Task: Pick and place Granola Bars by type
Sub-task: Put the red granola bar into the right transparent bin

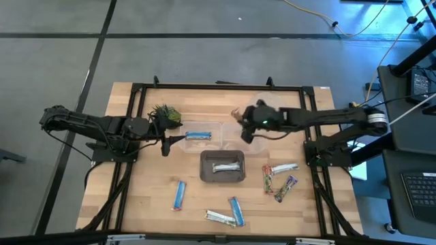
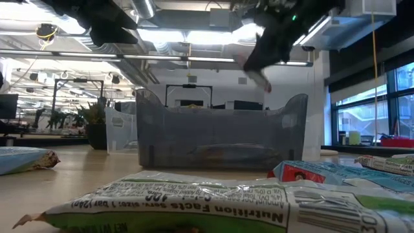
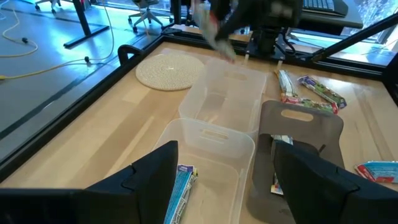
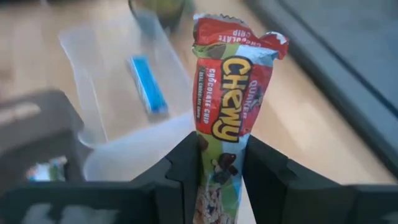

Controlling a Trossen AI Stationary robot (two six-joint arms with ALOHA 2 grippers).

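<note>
Above the clear bins (image 1: pixel 255 126) at the back of the surface (image 1: pixel 143 190), the right gripper (image 4: pixel 219 162) has its fingers clamped on a red Chewy bar (image 4: pixel 227 118), presumably poised for sorting by type. Left gripper (image 3: pixel 221 177) waits, fingers apart, over the bin holding a blue bar (image 1: pixel 198 135). Only the right wrist view reads the wrapper; only the high view shows all the remaining bars (image 1: pixel 281 178).

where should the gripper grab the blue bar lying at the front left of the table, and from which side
Take the blue bar across its narrow middle, coming straight down from above. It lies flat on the bare table, long axis running roughly front to back with a slight tilt, so the fingers should close on its two long edges. Nothing sits close beside it, so there looks to be room for both fingers.
</note>
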